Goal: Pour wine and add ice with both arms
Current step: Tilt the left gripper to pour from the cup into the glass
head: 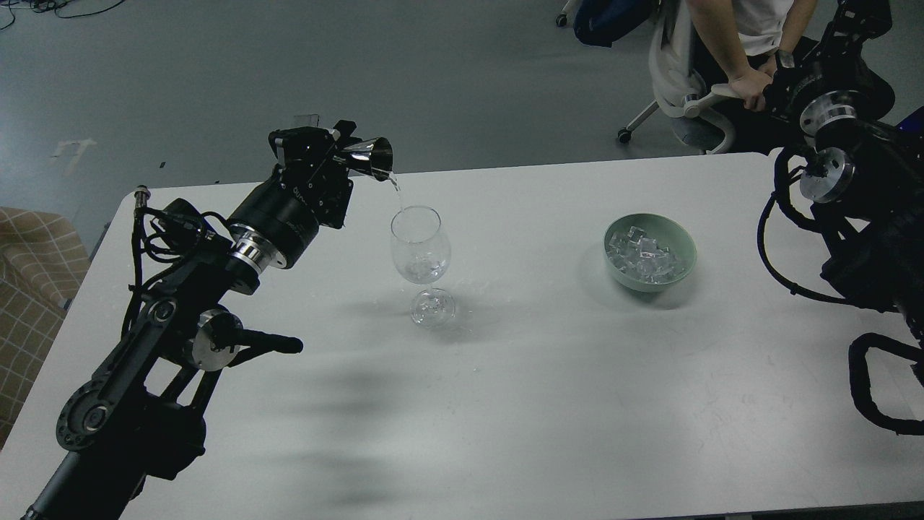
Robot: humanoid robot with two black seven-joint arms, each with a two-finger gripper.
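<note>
My left gripper [338, 154] is shut on a small shiny metal jigger [369, 158], held on its side above and just left of the wine glass [420, 242]. A thin stream of clear wine [395, 185] falls from the jigger's mouth toward the glass rim. A little clear wine sits in the bottom of the bowl of the glass [423, 271], which stands upright on the white table [548, 375]. Ice cubes [644, 254] fill a green bowl [684, 269] to the right. My right arm [844, 180] is folded at the right edge; its fingers cannot be made out.
A seated person [743, 43] on a white office chair [675, 79] is behind the table's far right corner, close to my right arm. A checked sofa [29, 274] is at the left edge. Grey floor lies beyond the table.
</note>
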